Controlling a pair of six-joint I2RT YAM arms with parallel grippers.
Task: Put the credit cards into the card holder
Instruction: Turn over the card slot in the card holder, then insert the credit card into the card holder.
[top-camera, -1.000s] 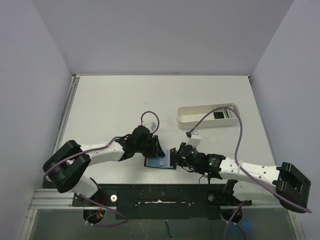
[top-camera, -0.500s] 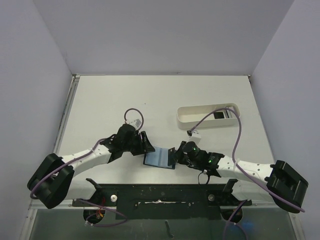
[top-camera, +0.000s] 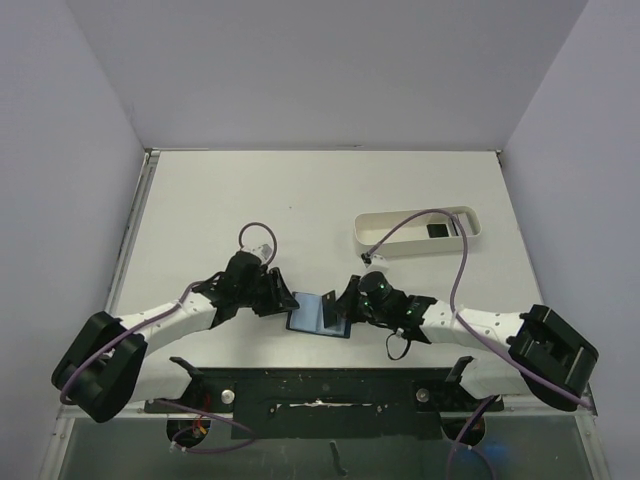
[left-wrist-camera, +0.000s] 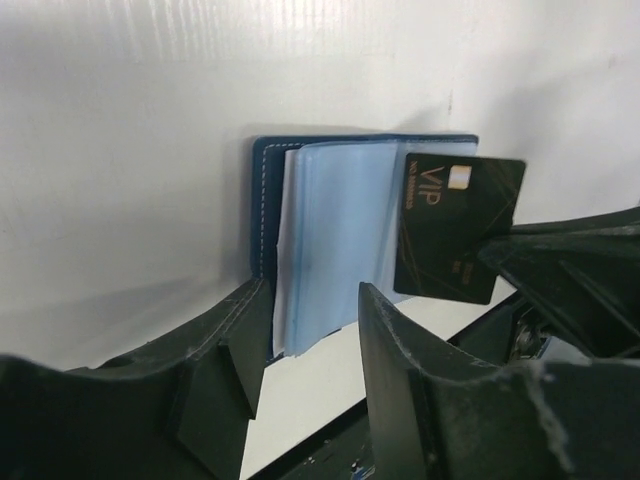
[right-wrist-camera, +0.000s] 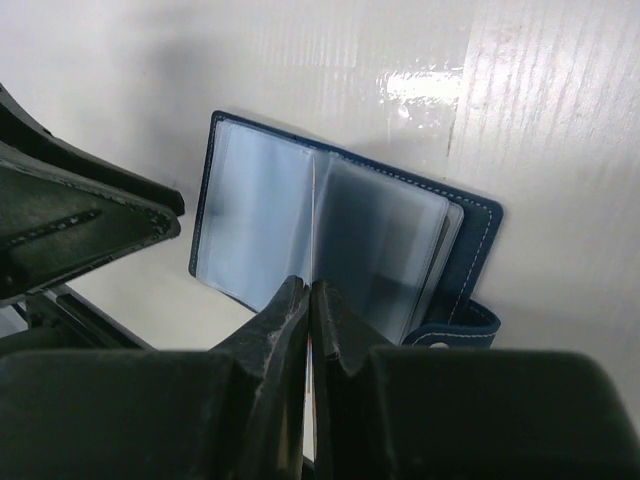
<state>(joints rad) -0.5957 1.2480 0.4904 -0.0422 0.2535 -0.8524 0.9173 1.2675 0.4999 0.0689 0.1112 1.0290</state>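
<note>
The card holder (top-camera: 312, 316) lies open near the table's front edge, its light blue sleeves (left-wrist-camera: 330, 245) facing up. My right gripper (top-camera: 345, 300) is shut on a black credit card (left-wrist-camera: 455, 228) marked VIP. It holds that card on edge over the right side of the sleeves. From the right wrist the card shows only as a thin line between the fingertips (right-wrist-camera: 311, 285), above the holder (right-wrist-camera: 260, 225). My left gripper (top-camera: 285, 298) stands open and empty just left of the holder, its fingers (left-wrist-camera: 240, 350) apart. Another dark card (top-camera: 437, 230) lies in the white tray.
The long white oval tray (top-camera: 400, 217) stands at the back right, with the right arm's purple cable (top-camera: 460, 265) looping over it. The holder's snap tab (right-wrist-camera: 470, 325) sticks out on its right side. A black rail (top-camera: 320, 385) runs along the table's near edge.
My left gripper has pulled back to the left off the holder and opened. The right gripper has moved left, bringing the card over the open sleeves.
</note>
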